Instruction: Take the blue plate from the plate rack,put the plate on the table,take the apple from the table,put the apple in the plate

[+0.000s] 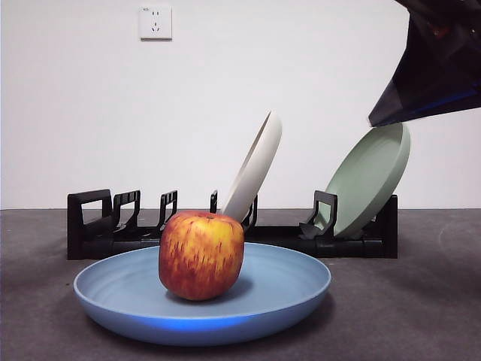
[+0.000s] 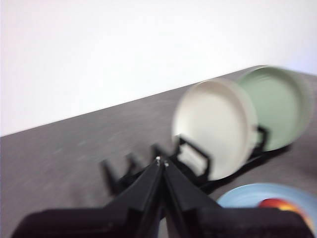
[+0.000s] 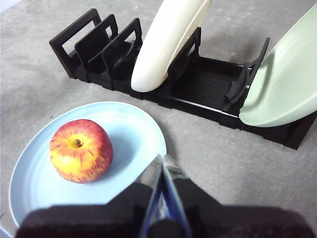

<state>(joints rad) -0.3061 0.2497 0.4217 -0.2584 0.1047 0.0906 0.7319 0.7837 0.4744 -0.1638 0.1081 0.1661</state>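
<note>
The red apple point(image 1: 201, 254) stands upright in the blue plate point(image 1: 293, 289), which lies flat on the dark grey table point(image 1: 421, 316) in front of the black plate rack point(image 1: 98, 226). The right wrist view shows the apple point(image 3: 80, 150) in the blue plate point(image 3: 133, 134), with my right gripper point(image 3: 162, 159) shut and empty above the plate's near edge. In the front view this arm shows dark at the top right point(image 1: 440, 64). My left gripper point(image 2: 162, 161) is shut and empty, raised well above the rack point(image 2: 198, 163); the plate point(image 2: 247, 196) and apple point(image 2: 280, 204) show low in its view.
A cream-white plate point(image 1: 255, 169) leans in the rack's middle slot and a sage-green plate point(image 1: 368, 180) leans at its right end. Several slots at the rack's left end hold nothing. A wall socket point(image 1: 155, 22) sits on the white back wall.
</note>
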